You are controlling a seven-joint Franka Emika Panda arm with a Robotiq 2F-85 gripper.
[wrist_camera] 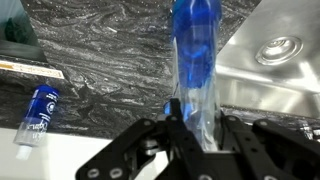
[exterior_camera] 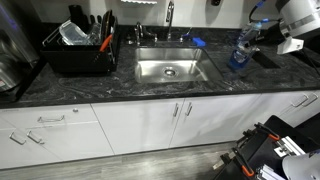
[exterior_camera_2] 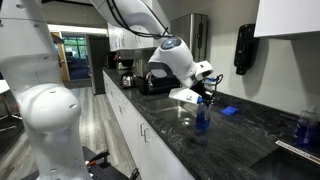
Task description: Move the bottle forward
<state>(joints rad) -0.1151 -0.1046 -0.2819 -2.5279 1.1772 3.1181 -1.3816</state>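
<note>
- Bottle (exterior_camera: 238, 55) is just right of the sink (exterior_camera: 150, 68), on or barely above the dark marbled counter (exterior_camera: 120, 86), leaning slightly.
- Jaws clenched around it in the wrist view.
- Grasp seems done; the release remains.

your work surface is a dark stone countertop (exterior_camera: 110, 85) with pale veining, seen in both exterior views. a stainless sink (exterior_camera: 170, 68) is set into it, and the faucet (exterior_camera: 169, 18) rises from the stone behind the basin. on one side of the sink a black dish rack (exterior_camera: 78, 50) sits on the counter. on the other side the bottle (exterior_camera: 238, 55) is upright near the basin's edge, though its base is hidden from you. a flat black mat-like thing (exterior_camera: 268, 60) lies just beside it. a small flat blue sponge (exterior_camera: 197, 42) rests near the faucet. in the wrist view a second small blue-labelled bottle (wrist_camera: 38, 112) is on the stone, apart from the first; you can't tell whether it stands or lies.
</note>
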